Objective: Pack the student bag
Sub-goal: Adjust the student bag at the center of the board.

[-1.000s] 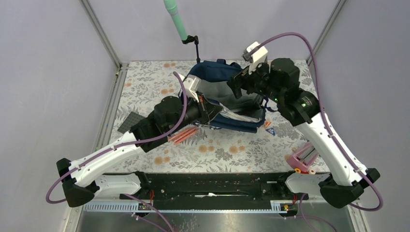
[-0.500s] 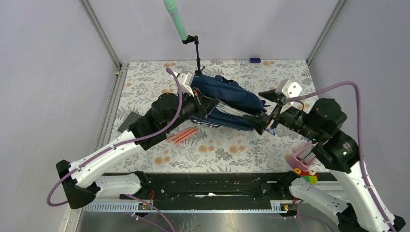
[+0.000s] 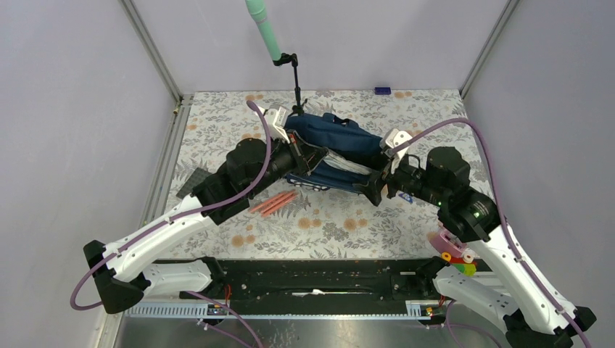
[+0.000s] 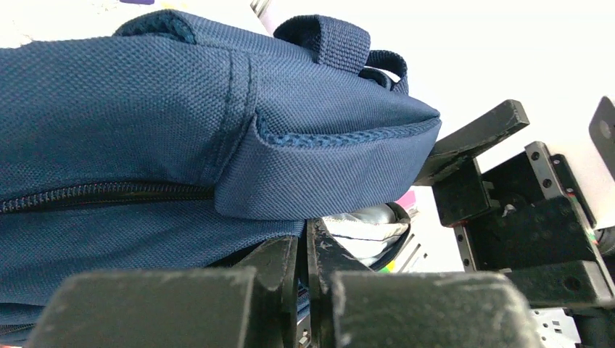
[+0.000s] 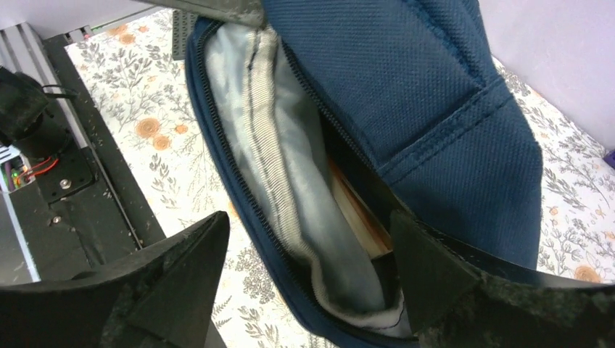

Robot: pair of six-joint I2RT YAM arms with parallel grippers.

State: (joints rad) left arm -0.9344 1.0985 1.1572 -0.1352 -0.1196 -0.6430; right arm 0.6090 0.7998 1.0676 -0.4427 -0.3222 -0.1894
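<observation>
The student bag (image 3: 341,145), navy blue with a pale grey lining, stands upright in the middle of the table. My left gripper (image 3: 308,161) is shut on the fabric at the bag's left edge, and blue cloth shows pinched between its fingers (image 4: 286,272). The bag's outer wall (image 4: 145,109) fills the left wrist view. My right gripper (image 3: 371,191) is open at the bag's near right end. Its jaws (image 5: 308,225) straddle the lower zip edge, with one finger on the mouth side. The mouth gapes, showing the lining (image 5: 290,181) and a book edge (image 5: 357,210) inside.
Orange-red pens (image 3: 274,204) lie on the floral cloth in front of the bag. A dark grey plate (image 3: 191,181) sits by the left arm. A pink item (image 3: 454,233) lies near the right base. A stand (image 3: 296,80) with a green pole (image 3: 262,29) rises behind the bag.
My right arm has swung from above the bag's back round to its near right end and moved in on the open mouth. The bag has sagged flatter. The left grip holds.
</observation>
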